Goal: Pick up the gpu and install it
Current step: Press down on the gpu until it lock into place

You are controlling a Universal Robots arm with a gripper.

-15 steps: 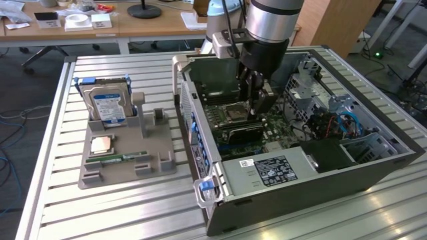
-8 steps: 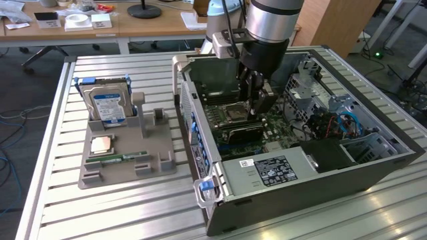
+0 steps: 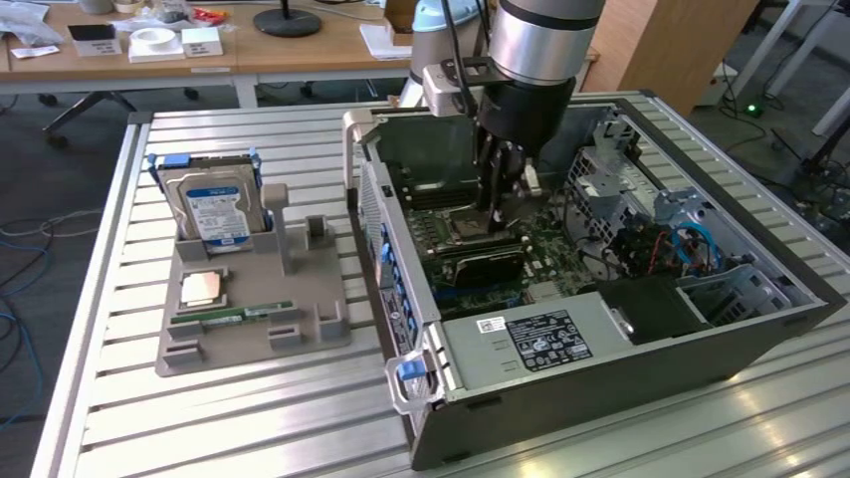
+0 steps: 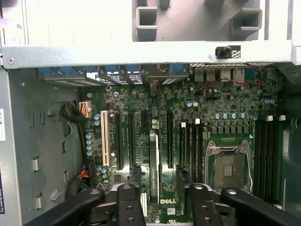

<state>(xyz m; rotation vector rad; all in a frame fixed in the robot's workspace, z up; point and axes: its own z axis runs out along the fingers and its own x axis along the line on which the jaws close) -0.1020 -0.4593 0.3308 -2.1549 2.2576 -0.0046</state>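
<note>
The gpu (image 3: 476, 263) stands on edge in a slot on the motherboard (image 3: 531, 249) inside the open computer case (image 3: 398, 299), its black cooler face showing. In the wrist view the gpu (image 4: 153, 160) appears edge-on as a thin silver-green strip in a long slot. My gripper (image 3: 499, 204) reaches down into the case right above the card. Seen from the wrist, my gripper (image 4: 157, 181) is open, with one dark finger (image 4: 134, 176) on each side of the card and a gap to the card on both sides.
A grey holder (image 3: 318, 334) on the slatted table, at the exterior view's left, carries a blue-labelled hard drive (image 3: 217, 209), a CPU chip (image 3: 202, 289) and a RAM stick (image 3: 239, 314). Case walls, a power supply (image 3: 538, 339) and a drive cage (image 3: 624, 169) hem in the motherboard.
</note>
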